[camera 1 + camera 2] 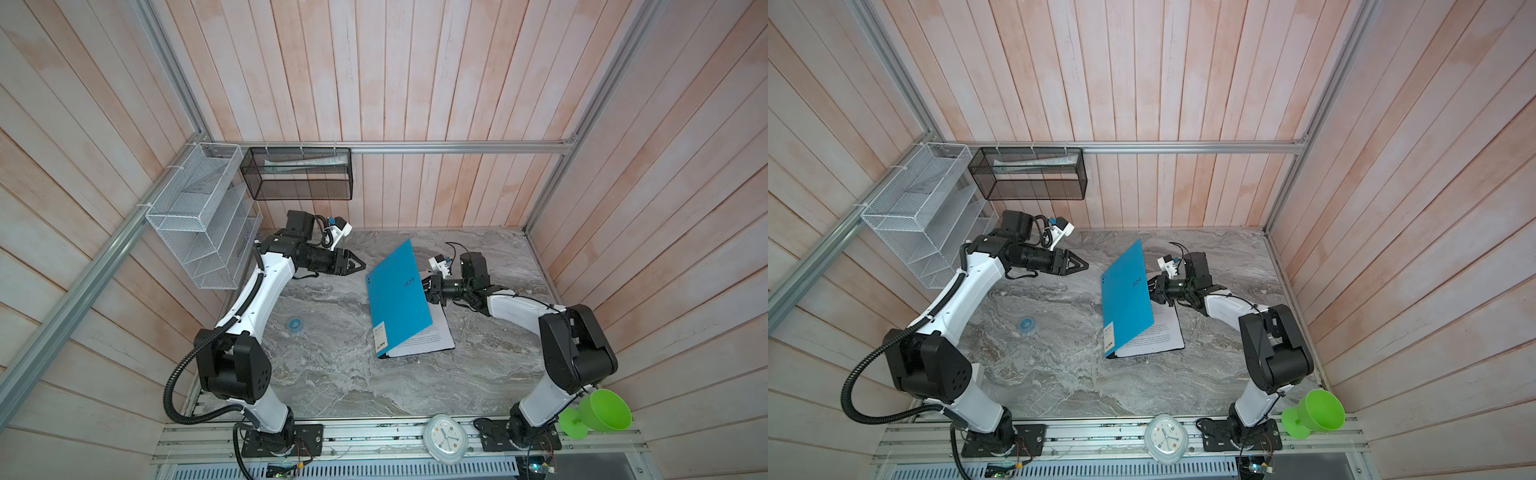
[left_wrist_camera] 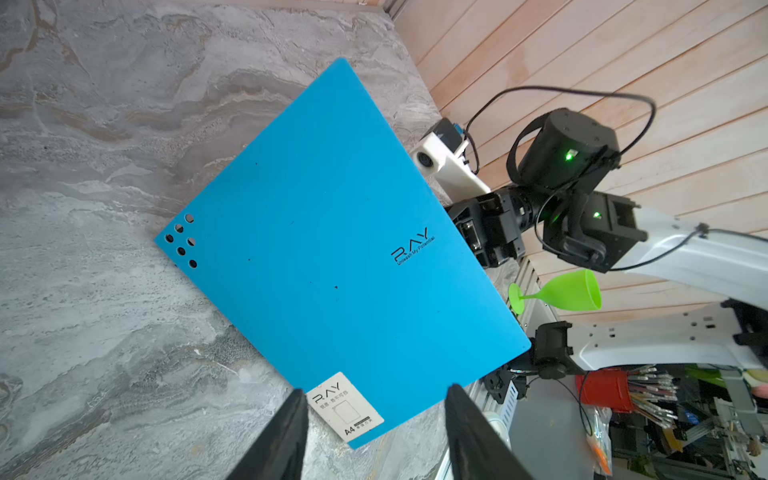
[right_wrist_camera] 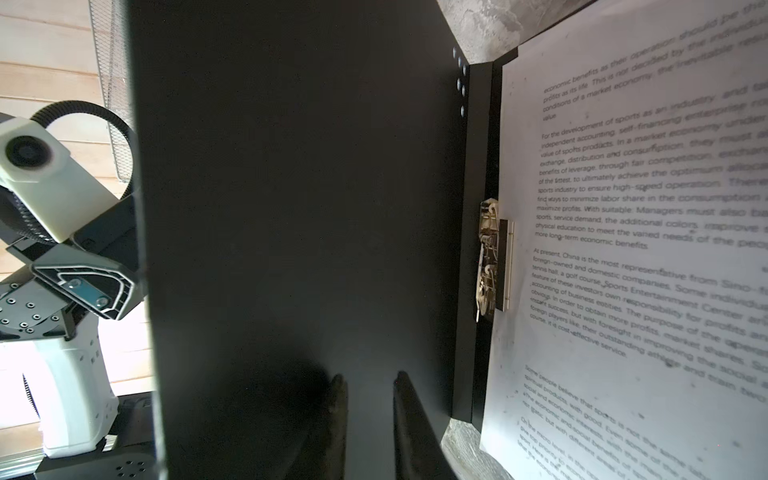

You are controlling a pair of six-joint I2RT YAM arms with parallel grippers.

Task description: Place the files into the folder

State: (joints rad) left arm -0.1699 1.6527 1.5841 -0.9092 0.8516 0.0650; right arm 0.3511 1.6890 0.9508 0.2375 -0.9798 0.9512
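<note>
Folder (image 1: 399,291) sits centre of both top views, blue cover tilted up near upright. Files (image 1: 432,338) lie on its back panel, lower right corner poking past the edge. Right gripper (image 3: 368,376) is behind the cover, jaws a narrow gap, nothing between them, tips at the black inside. Left gripper (image 1: 360,263), upper left of centre, is half open and empty.

Risks:
- Cover is only propped, so it may flop back open.
- Can't tell if the clip (image 3: 492,257) pins the sheets; closing could shift or crease them.
</note>
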